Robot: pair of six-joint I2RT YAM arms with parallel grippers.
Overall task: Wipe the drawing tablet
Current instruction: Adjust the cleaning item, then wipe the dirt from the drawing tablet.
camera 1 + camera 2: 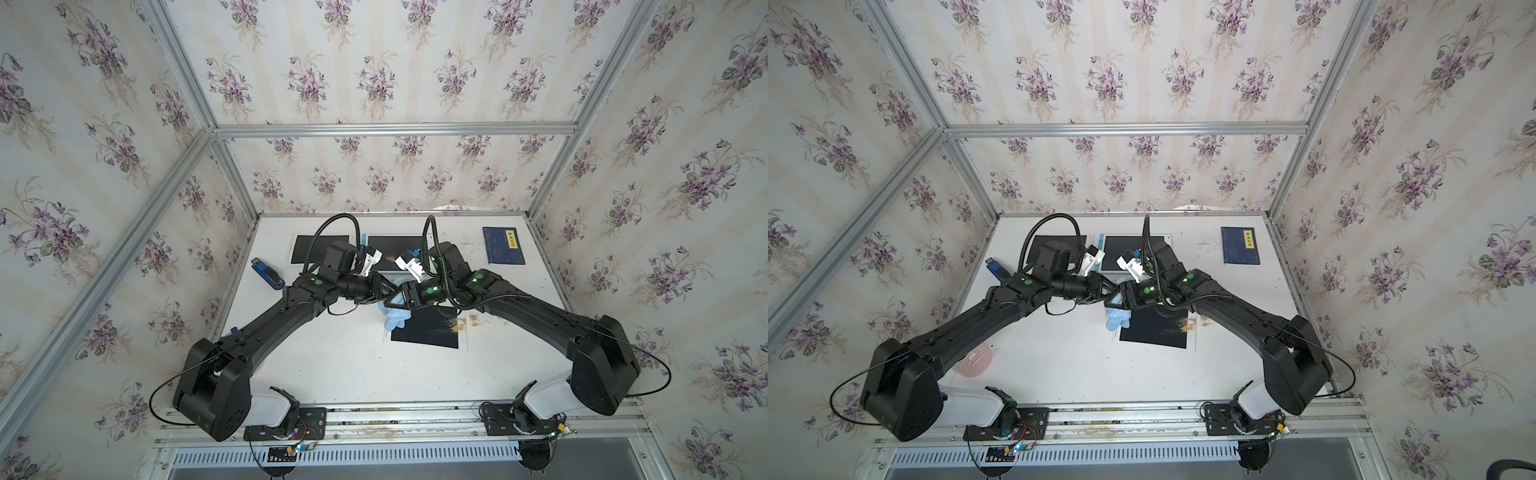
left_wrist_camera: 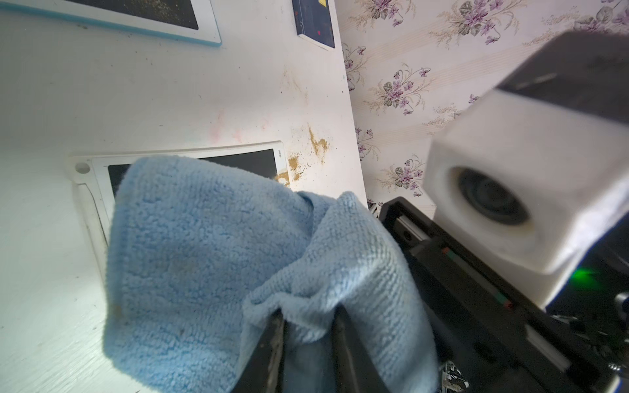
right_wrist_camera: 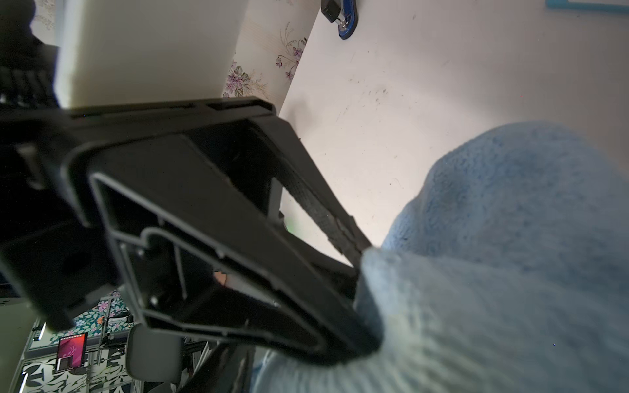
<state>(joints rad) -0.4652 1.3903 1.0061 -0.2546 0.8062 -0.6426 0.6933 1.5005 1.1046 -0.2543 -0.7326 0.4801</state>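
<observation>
One drawing tablet (image 1: 428,334) lies nearest, brown dust (image 1: 453,328) along its right edge. Above its far-left corner hangs the cloth (image 2: 190,258), pinched by left gripper (image 2: 308,316). Right gripper (image 1: 395,301) is alongside, jaw state unclear. Probably a handover or regrasp. Next: lower cloth flat, sweep toward dust.

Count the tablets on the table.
3: one near centre, partly hidden by the cloth; a blue-edged one at the back; a dark slab left of it, likely a tablet, partly behind the left arm.

book (image 1: 503,246) label illegible; drawing tablet (image 2: 252,162) logo unreadable
</observation>
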